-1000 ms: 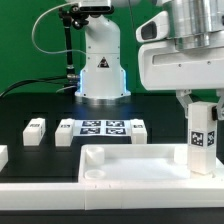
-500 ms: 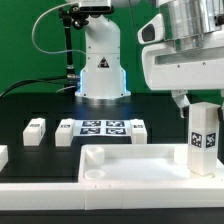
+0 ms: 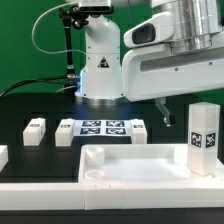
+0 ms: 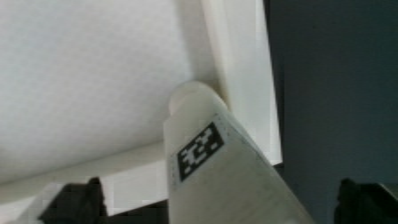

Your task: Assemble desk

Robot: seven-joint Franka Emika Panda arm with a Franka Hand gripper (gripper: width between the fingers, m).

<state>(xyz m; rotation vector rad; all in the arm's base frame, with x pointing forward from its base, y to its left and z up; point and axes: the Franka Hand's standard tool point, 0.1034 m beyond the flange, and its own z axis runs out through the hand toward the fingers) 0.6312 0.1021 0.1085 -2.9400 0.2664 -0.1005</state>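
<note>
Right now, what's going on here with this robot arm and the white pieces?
The arm is putting a white desk together. One leg stands upright in the corner of the tabletop on the exterior view's right. The gripper is open: in the wrist view its fingers sit apart on either side of that leg and are not clamping it. Another leg lies loose beside the marker board, not yet fitted.

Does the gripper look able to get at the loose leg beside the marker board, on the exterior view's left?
Probably yes: that leg lies uncovered on the table, nothing on or over it, and the gripper is open, holding nothing.
</note>
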